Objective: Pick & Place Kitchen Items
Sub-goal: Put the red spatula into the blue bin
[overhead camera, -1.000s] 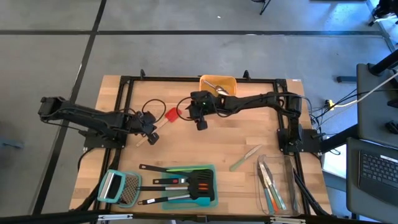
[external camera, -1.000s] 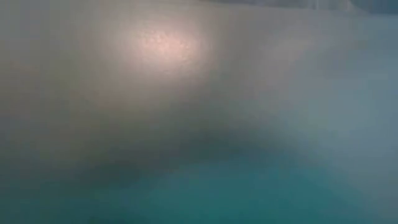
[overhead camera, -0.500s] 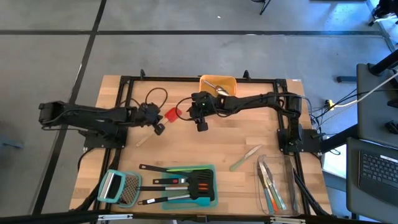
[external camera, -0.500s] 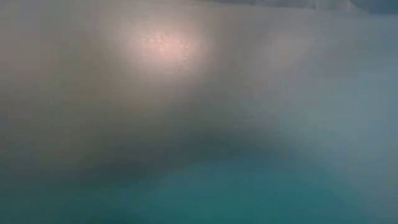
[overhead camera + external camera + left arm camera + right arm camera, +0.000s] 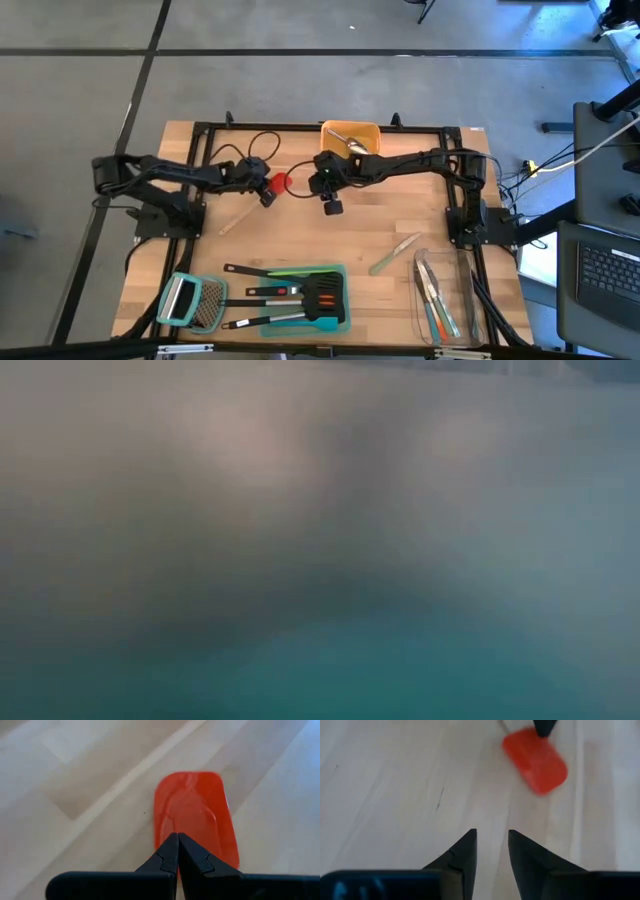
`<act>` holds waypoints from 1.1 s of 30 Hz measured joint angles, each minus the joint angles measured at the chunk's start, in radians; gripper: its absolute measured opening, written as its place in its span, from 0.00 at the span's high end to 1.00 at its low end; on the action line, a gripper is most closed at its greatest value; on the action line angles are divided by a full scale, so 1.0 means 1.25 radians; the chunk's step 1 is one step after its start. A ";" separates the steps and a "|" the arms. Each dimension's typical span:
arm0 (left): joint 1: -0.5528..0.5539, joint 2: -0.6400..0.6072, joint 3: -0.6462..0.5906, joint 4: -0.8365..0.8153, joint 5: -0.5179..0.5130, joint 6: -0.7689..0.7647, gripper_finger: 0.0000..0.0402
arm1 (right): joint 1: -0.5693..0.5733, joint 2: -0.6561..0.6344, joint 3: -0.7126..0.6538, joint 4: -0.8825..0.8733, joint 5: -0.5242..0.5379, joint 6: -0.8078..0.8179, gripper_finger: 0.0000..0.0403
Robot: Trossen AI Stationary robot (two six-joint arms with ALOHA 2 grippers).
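My left claw is pinched together but empty over the red turner, its blade resting on the surface below the fingertips; the pale handle lies on the wood. My right claw hangs close by with a narrow gap between its fingers and nothing in it — the red blade lies a little ahead of it, apart. Behind it stands the orange bin with a silver spoon inside, probably the turner's destination. Near the front edge, more utensils lie in the teal tray; a green spatula rests loose beside the clear tray.
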 joint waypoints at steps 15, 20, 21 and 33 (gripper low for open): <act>0.010 0.140 0.051 0.108 0.117 0.035 1.00 | 0.046 0.000 0.000 -0.163 0.000 0.023 0.84; -0.019 0.160 0.079 0.096 0.087 0.075 1.00 | 0.060 0.000 0.000 -0.192 0.000 0.023 0.85; -0.025 0.152 0.080 0.090 0.078 0.076 1.00 | 0.061 0.000 0.000 -0.196 0.000 0.027 0.85; -0.121 -0.134 0.084 -0.167 0.001 -0.012 0.98 | 0.062 0.000 0.000 -0.226 0.000 0.032 0.85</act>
